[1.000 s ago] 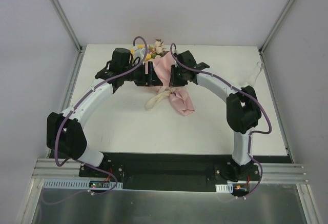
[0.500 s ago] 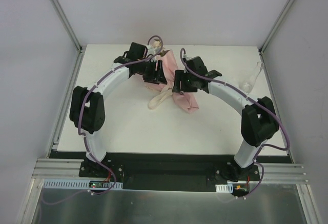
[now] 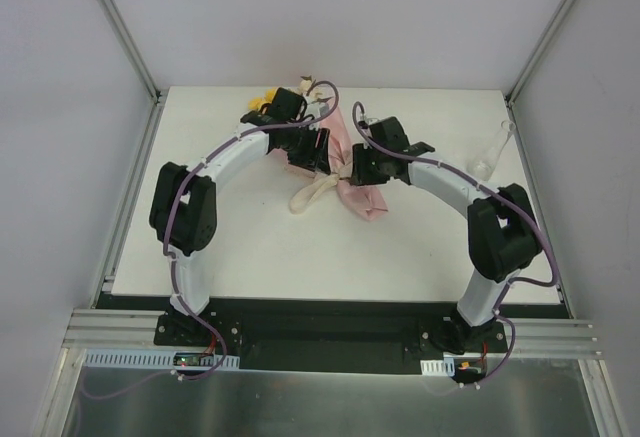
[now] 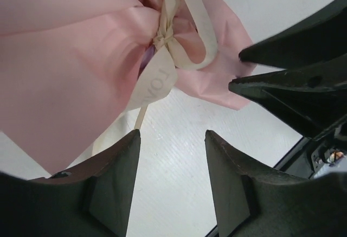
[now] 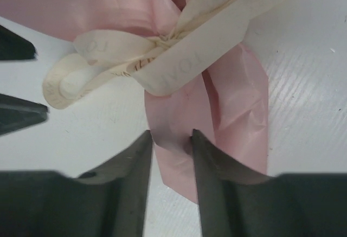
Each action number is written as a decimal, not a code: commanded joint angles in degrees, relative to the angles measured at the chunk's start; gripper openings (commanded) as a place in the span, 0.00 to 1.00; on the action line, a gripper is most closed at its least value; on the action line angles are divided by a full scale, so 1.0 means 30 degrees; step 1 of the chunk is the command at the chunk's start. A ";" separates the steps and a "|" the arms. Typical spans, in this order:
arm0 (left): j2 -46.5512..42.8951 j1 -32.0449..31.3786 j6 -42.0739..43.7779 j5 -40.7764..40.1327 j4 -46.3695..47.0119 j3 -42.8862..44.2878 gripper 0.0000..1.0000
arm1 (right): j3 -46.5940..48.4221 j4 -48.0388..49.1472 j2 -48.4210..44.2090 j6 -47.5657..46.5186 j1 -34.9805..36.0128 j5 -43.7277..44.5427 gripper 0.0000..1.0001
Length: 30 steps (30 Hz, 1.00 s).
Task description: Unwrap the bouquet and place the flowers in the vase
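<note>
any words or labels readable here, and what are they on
"LOV", cut off by a fold, on the cream ribbon tied round the bouquet.
More faint lettering repeats along the ribbon in the right wrist view, upside down, too blurred to read.
No other text is legible.

Pale pink wrap point(image 4: 65, 58), cream ribbon point(image 5: 179, 58) with faint printed letters, yellow bloom point(image 3: 262, 103), white desk point(image 3: 250, 247).

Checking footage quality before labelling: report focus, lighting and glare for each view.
Top external: even light, faint shadows, clear vase nearly lost against the white table. Left wrist: ribbon knot sharp, left pincer dark and soft-edged. Right wrist: ribbon print visible, right pincer blurred.
</note>
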 commanded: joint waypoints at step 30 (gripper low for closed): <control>0.0823 -0.3932 0.3830 -0.1422 -0.2403 0.0898 0.43 | -0.6432 0.0759 -0.7041 0.4376 -0.1582 -0.1749 0.71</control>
